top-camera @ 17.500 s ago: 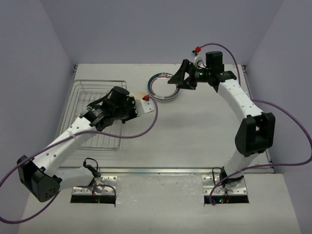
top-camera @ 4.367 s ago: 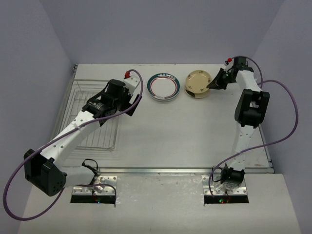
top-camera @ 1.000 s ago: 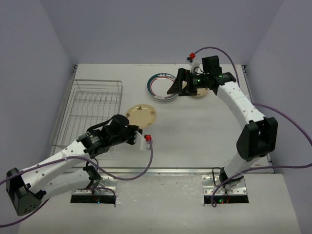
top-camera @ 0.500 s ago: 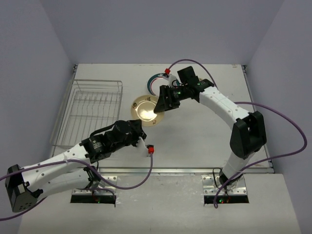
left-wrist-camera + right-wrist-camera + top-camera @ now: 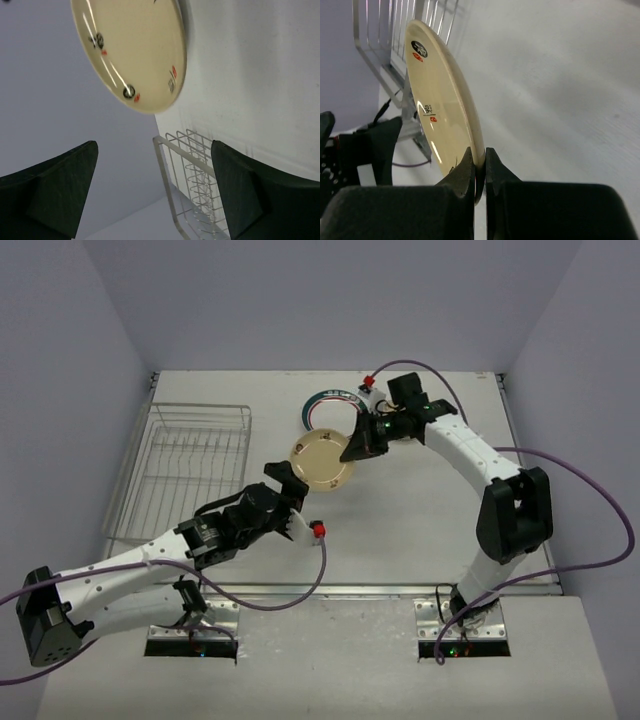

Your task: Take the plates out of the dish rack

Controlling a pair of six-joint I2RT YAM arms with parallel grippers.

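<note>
My right gripper is shut on the rim of a patterned tan plate and holds it above the middle of the table; the right wrist view shows the plate edge-on, its rim pinched between the jaws. My left gripper is open and empty just near-left of that plate, with the plate above its spread fingers. A white plate with a teal rim lies on the table behind the tan plate. The silver wire dish rack sits at the left and I see no plate in it.
The rack also shows in the left wrist view and in the right wrist view. Purple cables trail from both arms. Grey walls enclose the table on the left, back and right.
</note>
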